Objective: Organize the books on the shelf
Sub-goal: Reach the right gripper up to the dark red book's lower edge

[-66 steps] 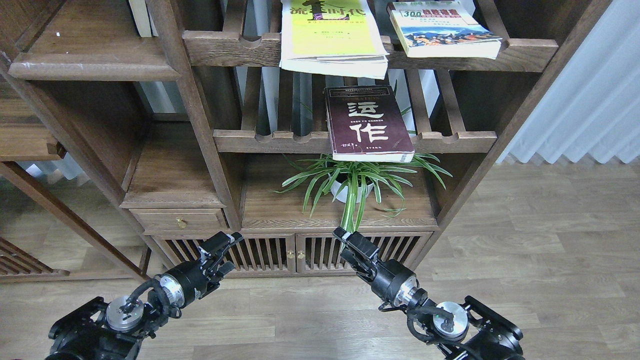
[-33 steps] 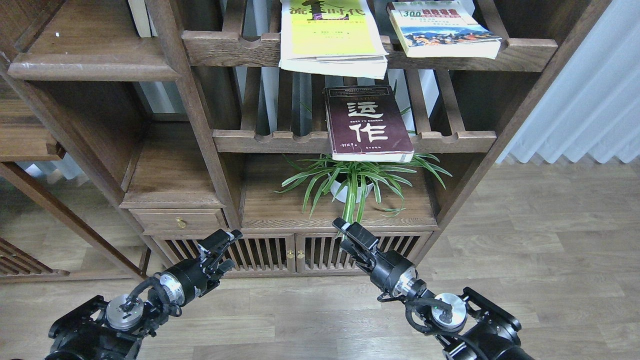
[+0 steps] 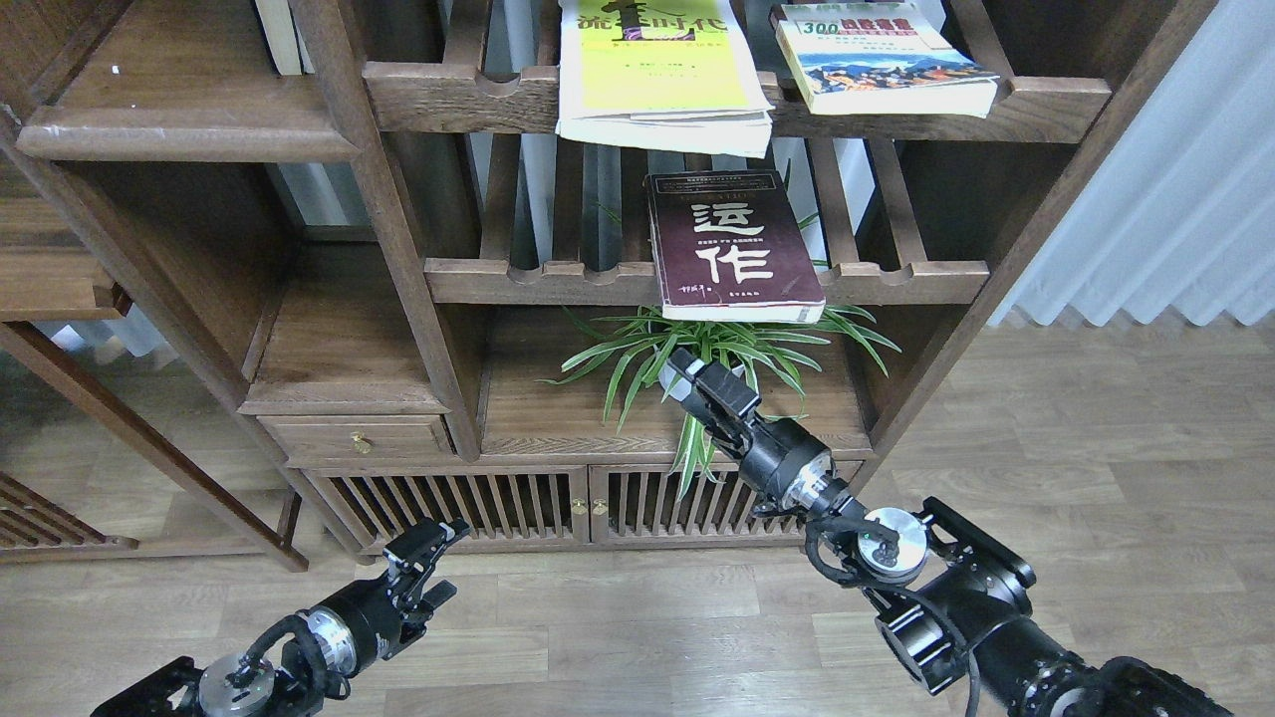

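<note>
Head view puts the right claw (image 3: pixel 685 366) — fingers' gap unreadable — in front of the potted plant (image 3: pixel 697 360), below the maroon book (image 3: pixel 730 246) overhanging its slatted rack (image 3: pixel 518 281) — likely reaching, needing further lift; left claw (image 3: pixel 433 538) low, fully open.

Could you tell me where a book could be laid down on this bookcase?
The solid board at upper left has room left of the pale book. The top rack is crowded by the yellow-green book and landscape book. The middle rack has room left of the maroon book.
</note>
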`<state>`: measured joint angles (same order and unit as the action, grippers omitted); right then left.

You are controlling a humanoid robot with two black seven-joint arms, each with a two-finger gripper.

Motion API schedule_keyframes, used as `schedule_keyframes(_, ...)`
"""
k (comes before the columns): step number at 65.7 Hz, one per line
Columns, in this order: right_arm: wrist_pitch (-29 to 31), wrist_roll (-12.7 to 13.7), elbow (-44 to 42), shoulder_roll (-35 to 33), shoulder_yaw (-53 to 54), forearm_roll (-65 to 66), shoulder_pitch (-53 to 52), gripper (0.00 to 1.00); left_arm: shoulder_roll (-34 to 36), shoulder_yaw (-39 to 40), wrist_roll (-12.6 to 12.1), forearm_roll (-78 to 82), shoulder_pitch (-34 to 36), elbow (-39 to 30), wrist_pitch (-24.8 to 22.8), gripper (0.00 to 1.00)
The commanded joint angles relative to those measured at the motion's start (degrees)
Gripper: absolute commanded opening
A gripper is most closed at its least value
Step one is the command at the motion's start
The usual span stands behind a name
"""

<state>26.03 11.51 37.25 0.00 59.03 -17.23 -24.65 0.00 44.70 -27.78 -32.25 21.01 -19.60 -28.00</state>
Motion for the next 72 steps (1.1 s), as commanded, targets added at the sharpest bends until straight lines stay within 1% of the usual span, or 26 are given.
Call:
schedule_keyframes(1, -0.54, 0.09, 0.02, 0.0, 1.0, 0.0, -0.67, 0.99, 0.0, -0.05, 0.01, -0.01, -0.45, 0.0, 0.0, 1.0)
schedule_keyframes(11, -2.39, 0.0, 0.02, 0.0, 2.05, 0.0, -2.16, 0.99, 0.0, 0.04, 0.01, -0.01, -0.36, 0.0, 0.0, 1.0)
schedule_keyframes(24, -7.31, 0.0, -0.16, 0.0, 5.13, 0.01, -4.27, 0.99, 0.0, 0.04, 0.01, -0.18, -0.45, 0.08, 0.0, 1.0)
schedule_keyframes(34, -8.89, 0.0, -0.51, 0.0, 5.13, 0.09, -5.59, 0.99, 0.0, 0.04, 0.01, -0.36, -0.8, 0.26, 0.0, 1.0)
schedule_keyframes(35, -9.94, 0.0, -0.59, 0.0, 5.13, 0.09, -6.11, 0.97, 0.0, 0.04, 0.01, -0.36, -0.8, 0.35, 0.0, 1.0)
schedule_keyframes(41, -11.18, 0.0, -0.77, 0.0, 5.22, 0.09, -6.82, 0.95, 0.0, 0.04, 0.01, -0.36, -0.89, 0.44, 0.0, 1.0)
schedule_keyframes(45, -11.88, 0.0, -0.77, 0.0, 5.66, 0.09, -7.17, 0.9, 0.0, 0.04, 0.01, -0.36, -0.89, 0.44, 0.0, 1.0)
schedule_keyframes(52, -12.06, -0.26, -1.47, 0.0, 6.01, 0.09, -7.43, 0.83, 0.0, 0.04, 0.01, -0.36, -0.97, 0.52, 0.0, 1.0)
schedule_keyframes(67, -12.06, -1.32, -4.55, 0.0, 6.01, 0.09, -9.28, 0.75, 0.0, 0.04, 0.01, -0.45, -1.06, 0.61, 0.0, 1.0)
schedule_keyframes(72, -12.06, -1.58, -4.81, 0.0, 6.01, 0.09, -9.46, 0.7, 0.0, 0.04, 0.01, -0.45, -1.24, 0.61, 0.0, 1.0)
